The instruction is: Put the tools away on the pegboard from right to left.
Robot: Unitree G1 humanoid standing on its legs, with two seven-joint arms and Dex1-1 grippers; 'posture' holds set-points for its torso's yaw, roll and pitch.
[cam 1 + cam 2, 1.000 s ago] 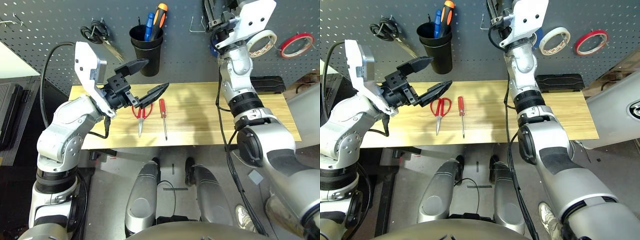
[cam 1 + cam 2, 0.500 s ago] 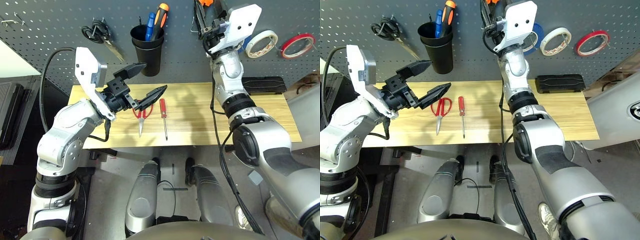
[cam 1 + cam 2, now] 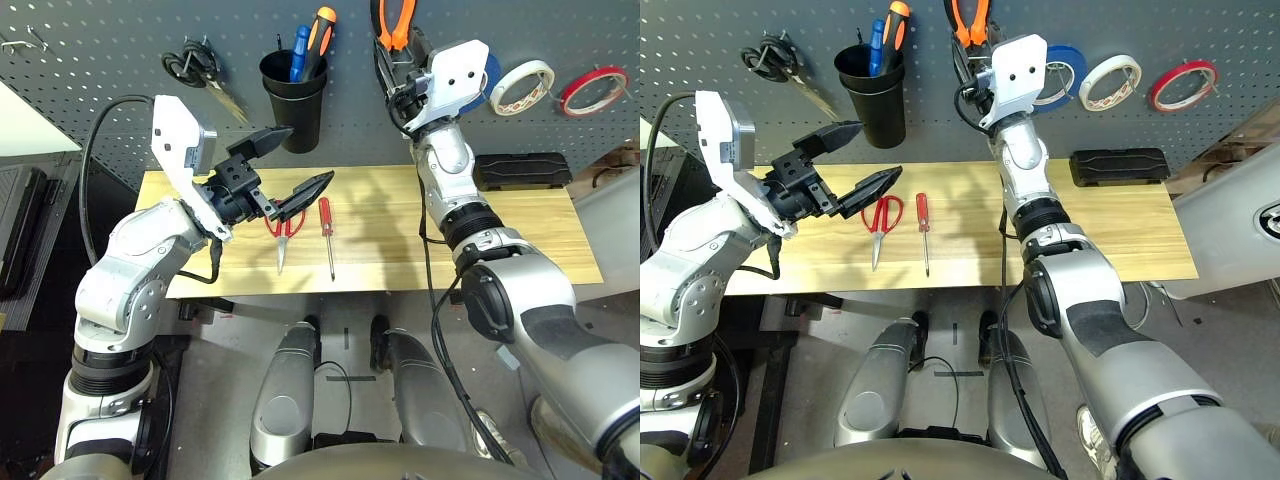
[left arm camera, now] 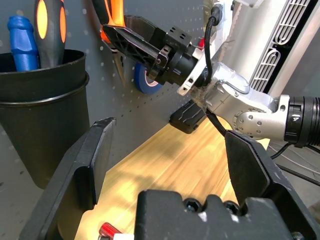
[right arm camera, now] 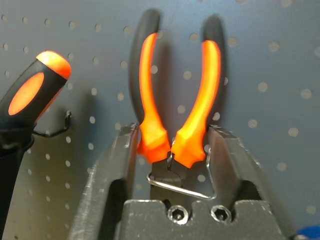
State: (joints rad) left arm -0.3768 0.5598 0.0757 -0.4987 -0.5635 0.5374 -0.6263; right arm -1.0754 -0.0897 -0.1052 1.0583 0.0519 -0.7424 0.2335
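Orange-and-black pliers (image 5: 175,125) hang head-down in a wire hook (image 5: 180,187) on the pegboard (image 3: 100,60), handles up; looks seated, so the hook carries them. Right claw (image 5: 172,165) sits around the pliers' neck w/ fingers parted, a sliver of gap each side — prob. letting go, not gripping. Red tape ring (image 3: 594,90) already hung far right on the board, so right-to-left order fits. Red-handled scissors (image 3: 284,228) & slim screwdriver (image 3: 326,235) lie on the wooden table (image 3: 520,240), left of centre, not yet stowed. Left claw (image 3: 290,160) hovers wide open above the scissors, empty, likely waiting its turn. Black cup holder (image 3: 294,100) w/ other drivers on the board; black case (image 3: 524,168) at far right of table.
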